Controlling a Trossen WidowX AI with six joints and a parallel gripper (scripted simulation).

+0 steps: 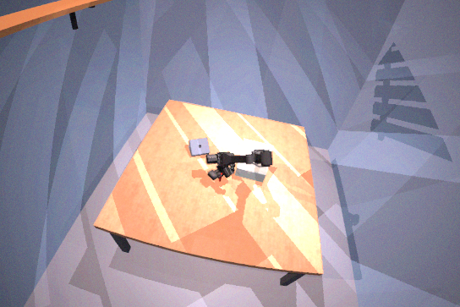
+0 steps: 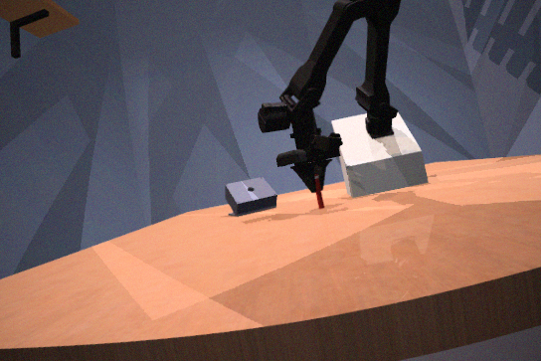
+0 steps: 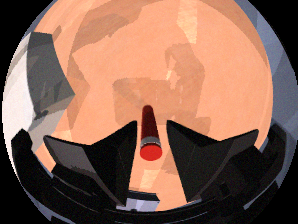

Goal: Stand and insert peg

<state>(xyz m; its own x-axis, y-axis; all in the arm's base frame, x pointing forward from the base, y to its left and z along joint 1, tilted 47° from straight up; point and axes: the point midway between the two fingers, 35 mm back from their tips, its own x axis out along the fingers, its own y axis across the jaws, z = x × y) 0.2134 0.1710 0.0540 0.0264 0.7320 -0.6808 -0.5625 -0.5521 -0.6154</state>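
Observation:
The red peg [image 1: 221, 177] [image 2: 319, 199] [image 3: 148, 124] stands upright on the table, its pale band [image 3: 150, 141] near the top end. My gripper [image 2: 316, 190] [image 3: 152, 124] points down around the peg's upper part. Its fingers are partly closed, one on each side of the peg, with a narrow gap still showing on both sides in the wrist view. The blue-grey sloped panel [image 1: 194, 150] [image 2: 240, 197] [image 3: 141, 203] has one dark hole [image 1: 199, 146] [image 2: 251, 189] in its face. In the wrist view the panel is mostly hidden behind the gripper.
The white and grey base block [image 1: 251, 174] [image 2: 385, 172] [image 3: 46, 75] under the arm stands to the right of the peg in the exterior view. The panel is to the peg's left there. The wooden table [image 1: 161, 199] [image 2: 199, 264] carries everything, and shadows cross it.

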